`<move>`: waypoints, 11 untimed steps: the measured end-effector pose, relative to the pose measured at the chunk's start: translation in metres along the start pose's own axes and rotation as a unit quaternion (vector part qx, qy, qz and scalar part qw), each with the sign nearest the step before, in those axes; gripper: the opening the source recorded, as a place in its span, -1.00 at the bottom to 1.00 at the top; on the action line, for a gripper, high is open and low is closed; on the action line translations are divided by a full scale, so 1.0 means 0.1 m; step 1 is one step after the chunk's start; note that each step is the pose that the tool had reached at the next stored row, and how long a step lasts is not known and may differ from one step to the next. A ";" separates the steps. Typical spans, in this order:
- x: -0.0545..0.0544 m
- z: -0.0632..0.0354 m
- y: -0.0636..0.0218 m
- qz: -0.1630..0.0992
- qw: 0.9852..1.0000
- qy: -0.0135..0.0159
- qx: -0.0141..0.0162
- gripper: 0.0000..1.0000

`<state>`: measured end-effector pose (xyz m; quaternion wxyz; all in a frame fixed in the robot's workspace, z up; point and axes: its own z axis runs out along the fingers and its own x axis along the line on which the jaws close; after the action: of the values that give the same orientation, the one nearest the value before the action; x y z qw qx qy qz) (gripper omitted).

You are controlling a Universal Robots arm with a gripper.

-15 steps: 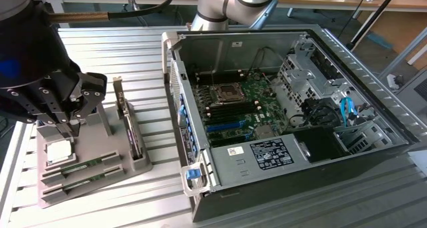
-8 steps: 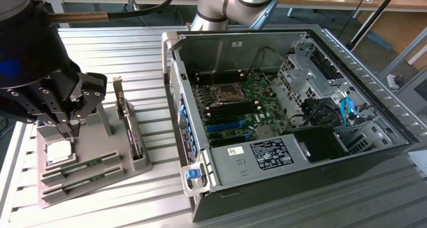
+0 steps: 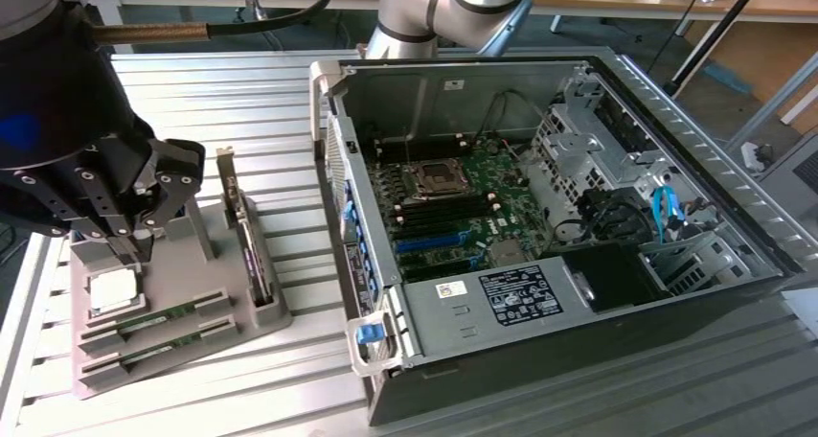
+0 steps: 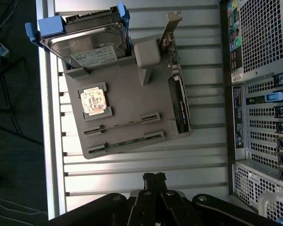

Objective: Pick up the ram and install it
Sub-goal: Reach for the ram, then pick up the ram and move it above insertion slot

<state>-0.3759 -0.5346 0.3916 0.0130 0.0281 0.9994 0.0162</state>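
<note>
On the grey tray [image 3: 172, 284], the ram [image 3: 156, 318] lies on edge beside its twin [image 3: 164, 345], long axis toward the computer case [image 3: 486, 82]; slatted metal table [image 3: 230, 102] beneath; gripper [image 4: 154, 177] clenched, empty.

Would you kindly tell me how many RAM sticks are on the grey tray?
2. The first stick lies beside the processor; the second stick lies parallel to it, along the tray's edge. None seems hidden.
</note>
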 end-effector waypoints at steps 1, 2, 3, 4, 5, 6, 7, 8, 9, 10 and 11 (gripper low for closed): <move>0.00 0.000 0.000 0.000 1.000 0.000 0.000 -0.79; 0.00 0.000 0.000 0.000 1.000 0.000 0.000 -0.79; 0.00 0.000 0.000 0.000 1.000 0.000 0.000 -0.79; 0.00 0.000 0.000 0.000 1.000 0.000 0.000 -0.79; 0.00 0.000 0.000 0.000 1.000 0.000 0.000 -0.79; 0.00 0.000 0.000 -0.001 1.000 0.000 0.000 -0.79; 0.00 0.000 0.000 -0.012 1.000 0.000 0.000 -0.79; 0.00 0.000 0.000 -0.028 1.000 0.001 -0.001 -0.79; 0.00 0.001 0.000 -0.043 0.999 0.001 -0.001 -0.79; 0.00 0.001 0.000 -0.052 0.999 0.002 -0.001 -0.79; 0.00 0.002 0.000 -0.065 0.998 0.002 -0.002 -0.79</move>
<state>-0.3759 -0.5346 0.3913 0.0119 -0.0367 0.9991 0.0170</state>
